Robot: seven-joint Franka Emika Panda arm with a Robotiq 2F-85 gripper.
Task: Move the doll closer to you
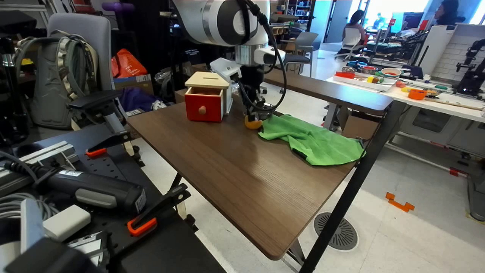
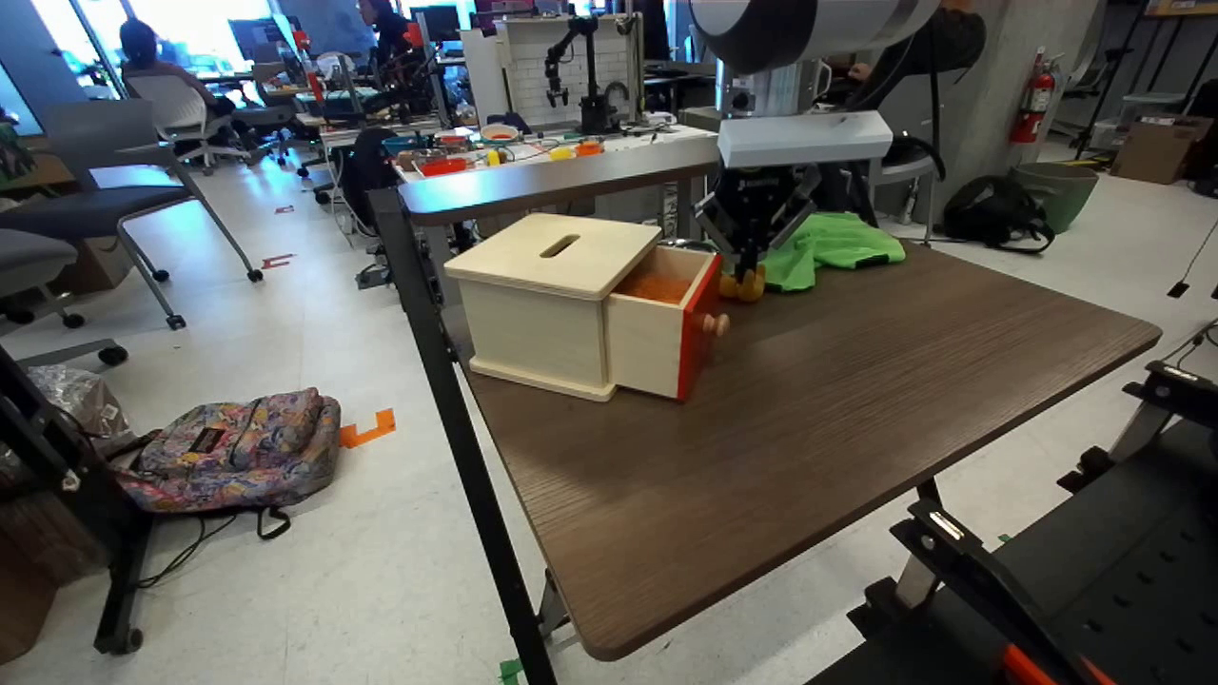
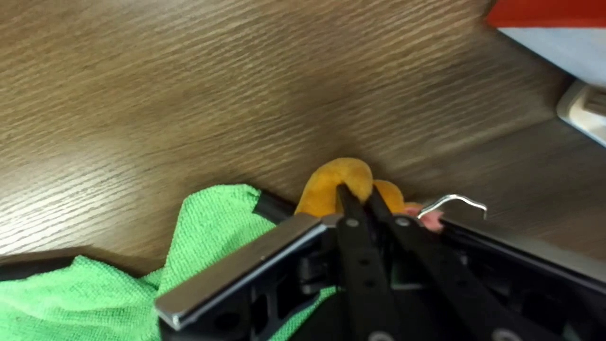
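Observation:
The doll is a small orange-yellow plush thing. It lies at the far part of the brown table in both exterior views [image 1: 253, 124] [image 2: 748, 286], beside the green cloth. In the wrist view the doll [image 3: 319, 189] shows as curved soft orange parts with a bit of pink at the right; the rest is hidden by the gripper. My gripper [image 3: 360, 196] points down with its two black fingers close together, pinching a fold of the doll between their tips. The gripper also shows over the doll in both exterior views [image 1: 254, 115] [image 2: 749, 264]. The doll appears to touch the table.
A wooden box [image 2: 538, 328] with a red-fronted drawer [image 1: 204, 108] pulled partly out stands beside the gripper. A green cloth [image 1: 314, 140] lies on the other side. A shiny metal bowl [image 1: 268, 110] is behind the gripper. The brown table [image 1: 235, 167] reaches toward its rounded corner.

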